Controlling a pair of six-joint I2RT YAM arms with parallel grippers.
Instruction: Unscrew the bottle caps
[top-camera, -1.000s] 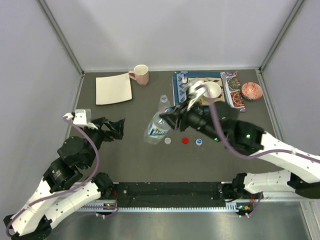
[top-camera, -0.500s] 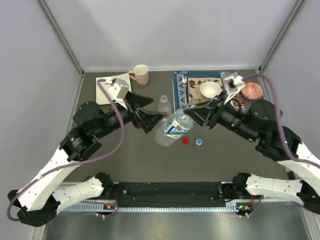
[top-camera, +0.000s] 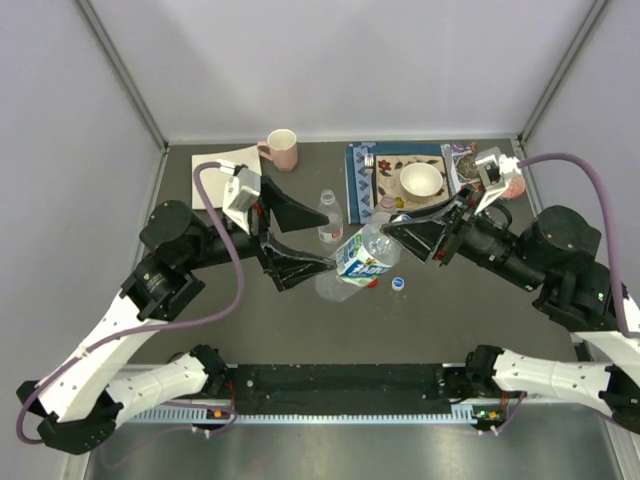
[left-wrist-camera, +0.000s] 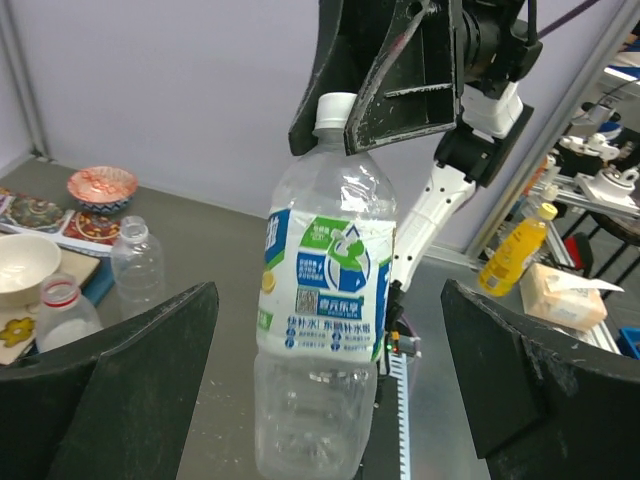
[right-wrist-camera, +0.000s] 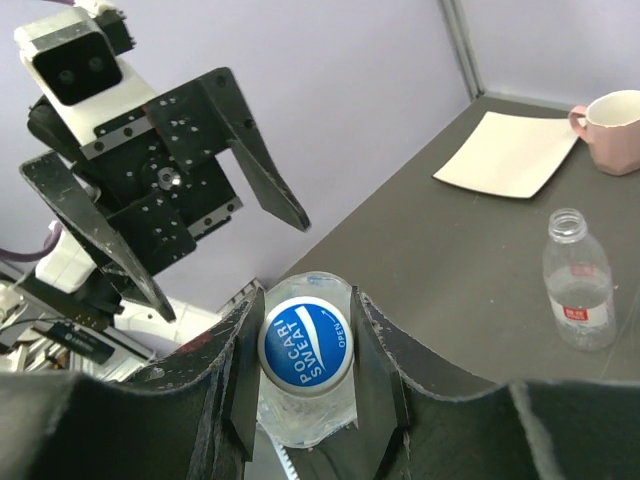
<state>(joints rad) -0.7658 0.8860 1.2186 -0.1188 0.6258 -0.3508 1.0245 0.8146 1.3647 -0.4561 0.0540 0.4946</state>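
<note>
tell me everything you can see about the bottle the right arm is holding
The bottle is clear ribbed plastic, looks empty, and carries a green, blue and white label. Its cap, white-sided with a blue printed top, is still on. The right gripper has its jaws shut on the cap, holding the bottle over the middle of the table. The left gripper is open, its jaws either side of the body without touching.

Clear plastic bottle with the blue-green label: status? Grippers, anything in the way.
Right gripper shut on blue-and-white screw cap of the clear labelled bottle. Left gripper wide open, flanking bottle body, not touching. Small uncapped clear bottle close by its finger.
</note>
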